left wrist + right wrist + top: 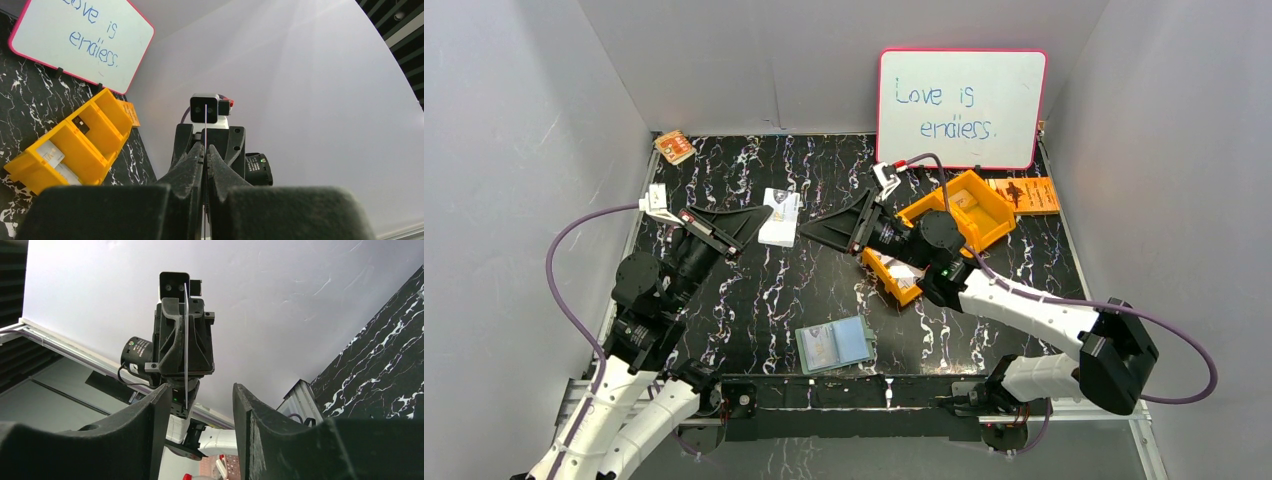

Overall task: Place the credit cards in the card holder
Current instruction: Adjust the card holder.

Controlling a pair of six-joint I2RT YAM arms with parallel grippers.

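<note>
Surface: black marbled table (754,300) inside grey walls.
Left gripper (205,150): clamped on one credit card (780,216), raised over the table's far middle.
Right gripper (807,232): fingers parted, gripping nothing.
Relation: the card stands edge-on in the right's gap, close to one finger.
Card holder (834,345): lying open at the near edge.

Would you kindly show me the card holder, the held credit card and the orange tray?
card holder (834,346): top view, open inside
credit card (780,217): top view, flat face
orange tray (996,197): top view, rim
</note>
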